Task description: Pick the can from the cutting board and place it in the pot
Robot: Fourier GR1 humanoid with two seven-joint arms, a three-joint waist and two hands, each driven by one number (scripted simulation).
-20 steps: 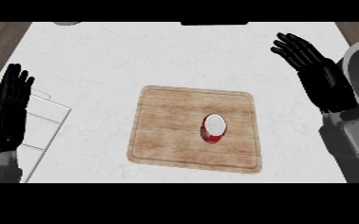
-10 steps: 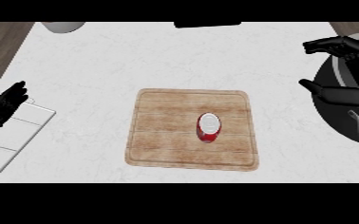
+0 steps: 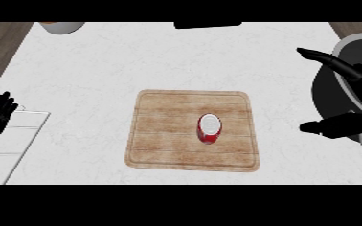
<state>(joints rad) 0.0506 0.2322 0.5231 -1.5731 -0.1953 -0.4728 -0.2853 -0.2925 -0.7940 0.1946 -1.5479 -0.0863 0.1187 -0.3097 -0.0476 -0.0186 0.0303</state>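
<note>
Far left edge: left robot hand (image 3: 5,106), only dark fingertips show at the frame border, so open or closed cannot be told. It sits just above a white ridged tray-like object (image 3: 20,141) lying at the near-left corner of the surface (image 3: 141,62), which is white and marbled. A brown strip shows past the surface's far-left edge.

Far left, at the top edge: a pale round vessel, cut off by the frame.

Centre: wooden cutting board (image 3: 163,139), light brown, rounded corners, lying flat. The can (image 3: 209,128) stands upright on it, right of the board's middle, red body with white top. Nothing touches the can; both hands are well apart from it.

Far centre, top edge: a dark flat object (image 3: 209,25), only partly in view.

Right: the pot (image 3: 354,45) shows at the right edge, grey rim and dark inside, mostly cut off and partly covered. Right robot hand (image 3: 332,124) is over that area, right of the board. One dark finger (image 3: 326,60) stretches out toward the far left, another part pokes left at the near side. Fingers are spread wide apart with nothing between them, so the hand is open, holding nothing. The can is still on the board, not in the pot.
</note>
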